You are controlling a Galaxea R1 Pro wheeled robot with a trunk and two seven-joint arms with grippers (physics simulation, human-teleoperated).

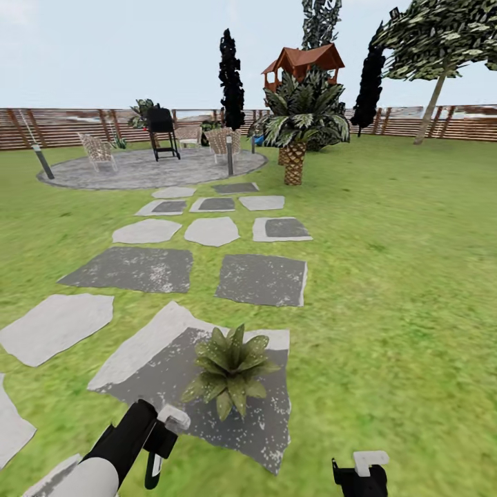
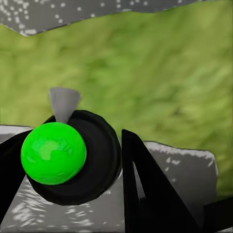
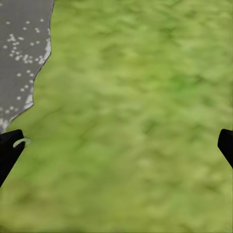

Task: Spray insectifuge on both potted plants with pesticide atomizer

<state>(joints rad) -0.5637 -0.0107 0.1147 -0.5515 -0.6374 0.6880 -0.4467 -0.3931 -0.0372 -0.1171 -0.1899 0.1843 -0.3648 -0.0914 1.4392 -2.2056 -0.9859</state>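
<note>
One potted plant (image 1: pixel 231 369) is in sight, a low rosette of pointed green leaves standing on the large grey stepping stone (image 1: pixel 166 376) nearest the robot, toward that stone's right half; its pot is hidden under the leaves. About a dozen more stepping stones, grey and pale, lead away across the lawn (image 1: pixel 400 276) to a round paved patio (image 1: pixel 148 169). On the patio stand a black grill (image 1: pixel 162 131), three wicker chairs (image 1: pixel 96 150) and a short lamp post (image 1: pixel 230 155); another post (image 1: pixel 43 161) leans at its left edge. A palm-like plant with a scaly trunk (image 1: pixel 295 131) rises just right of the patio, with a red-roofed play tower (image 1: pixel 304 62) behind it, dark cypress-like trees and a brown slat fence (image 1: pixel 62 124) ringing the garden.

Two arms show at the bottom of the head view. The left tool (image 1: pixel 160 442) hangs over the near stone's lower left edge, just beside the plant with nothing between them. The left wrist view adds what the head view cannot: the left tool (image 2: pixel 77 160) is clamped on the pesticide atomizer (image 2: pixel 53 153), a bright green ball in a black ring with a grey cone nozzle, above grass and stone.

The right tool (image 1: pixel 360 473) sits over bare grass, well apart from the plant. In the right wrist view the right tool (image 3: pixel 116 150) has its fingers (image 3: pixel 9 150) spread wide apart at the frame edges, holding nothing, with a stone's edge (image 3: pixel 19 53) nearby.
</note>
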